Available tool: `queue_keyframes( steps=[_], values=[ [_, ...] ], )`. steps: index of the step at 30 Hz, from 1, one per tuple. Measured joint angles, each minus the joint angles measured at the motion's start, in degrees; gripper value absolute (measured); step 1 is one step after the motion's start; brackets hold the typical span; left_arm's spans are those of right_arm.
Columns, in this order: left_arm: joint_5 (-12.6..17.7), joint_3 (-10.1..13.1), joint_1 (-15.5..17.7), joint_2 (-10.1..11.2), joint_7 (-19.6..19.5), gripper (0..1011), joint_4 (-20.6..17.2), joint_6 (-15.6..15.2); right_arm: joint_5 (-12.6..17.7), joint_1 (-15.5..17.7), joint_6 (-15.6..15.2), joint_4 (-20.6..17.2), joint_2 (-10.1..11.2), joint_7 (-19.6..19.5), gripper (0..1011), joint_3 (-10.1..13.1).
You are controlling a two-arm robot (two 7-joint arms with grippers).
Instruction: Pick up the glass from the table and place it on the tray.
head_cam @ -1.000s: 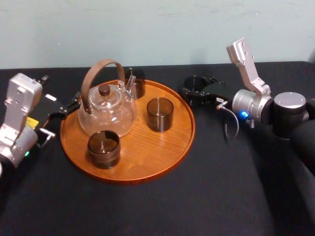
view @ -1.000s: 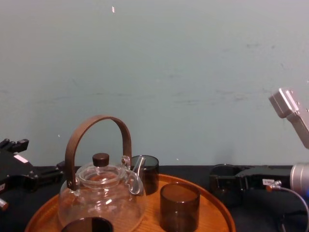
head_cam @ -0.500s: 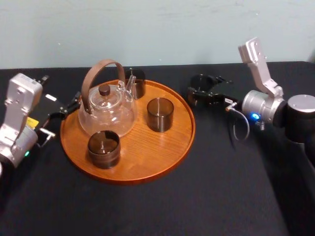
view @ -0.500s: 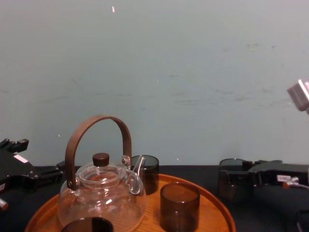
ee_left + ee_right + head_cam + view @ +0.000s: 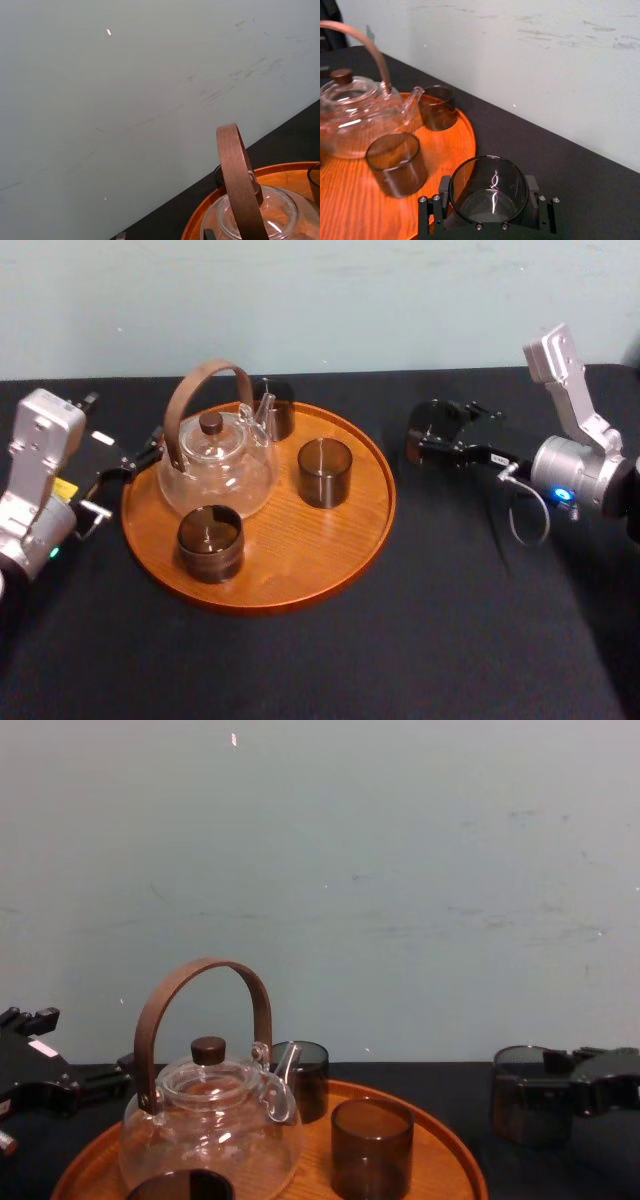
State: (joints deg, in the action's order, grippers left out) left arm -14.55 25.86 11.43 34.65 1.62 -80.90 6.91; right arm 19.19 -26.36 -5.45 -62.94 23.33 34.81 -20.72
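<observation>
Right gripper clasps glass beside the tray, seemingly off the table.

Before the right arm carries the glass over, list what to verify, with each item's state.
1. Glass clamped in the right tool: ok.
2. Glass clear of the table: cannot tell.
3. Bare wood on the tray at its front right: ok.
4. Teapot upright, away from that spot: ok.
5. Left tool outside the tray's left rim: ok.
6. Glass on the tray: not ok, it sits to the tray's right.
</observation>
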Motion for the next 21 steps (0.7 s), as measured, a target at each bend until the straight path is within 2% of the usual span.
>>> queue_keyframes(
  steps=[3,12,21],
  values=[
    [0.0,0.0,0.0,0.0,0.0,1001,0.0,0.0,0.6,2.0,-0.7,-3.4,1.9,0.2,905,-0.3],
    [0.0,0.0,0.0,0.0,0.0,1001,0.0,0.0,1.9,5.7,-1.9,-9.8,5.4,1.2,905,-1.6],
    [0.0,0.0,0.0,0.0,0.0,1001,0.0,0.0,2.9,6.8,-2.3,-13.2,6.7,2.3,905,-4.0]
  ],
)
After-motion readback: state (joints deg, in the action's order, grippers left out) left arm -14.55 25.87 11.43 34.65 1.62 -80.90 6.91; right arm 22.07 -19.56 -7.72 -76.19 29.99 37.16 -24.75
